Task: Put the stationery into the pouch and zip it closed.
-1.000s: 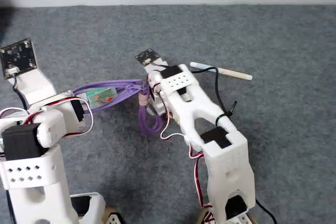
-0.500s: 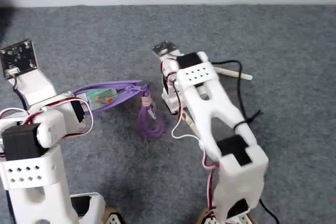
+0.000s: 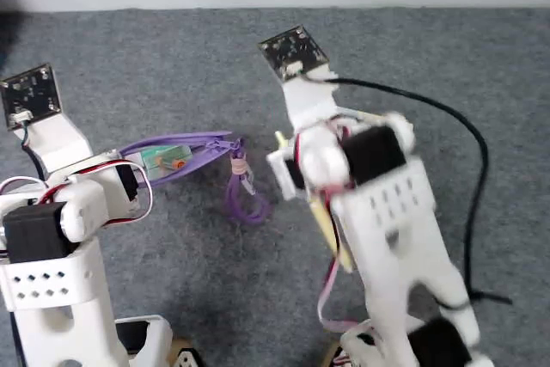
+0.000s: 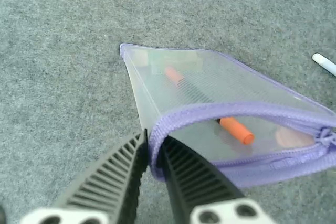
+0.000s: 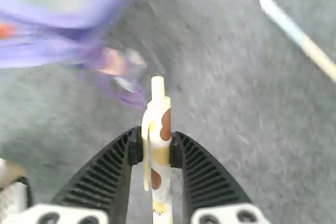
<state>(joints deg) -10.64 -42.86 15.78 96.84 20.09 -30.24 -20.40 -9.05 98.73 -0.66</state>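
The translucent pouch (image 4: 210, 87) with purple trim is held up over the grey tabletop (image 3: 430, 58) by the left gripper, left of centre; its mouth gapes along the zip, and two orange pieces (image 4: 236, 129) show through its wall. Its purple wrist loop (image 3: 245, 199) trails from the zip end toward the near side. The left gripper (image 4: 152, 142) is at the pouch's left corner, its fingers pinching the purple edge there. The right gripper (image 5: 156, 140) is just right of the zip end and apart from it; its fingers are clamped on a cream pen with brown spots (image 5: 157, 114), whose tip sticks out past them toward the loop. A white pen with a pale blue end (image 5: 299, 38) lies on the tabletop to the far right of the pouch, well apart from it and partly behind the right arm in the high view.
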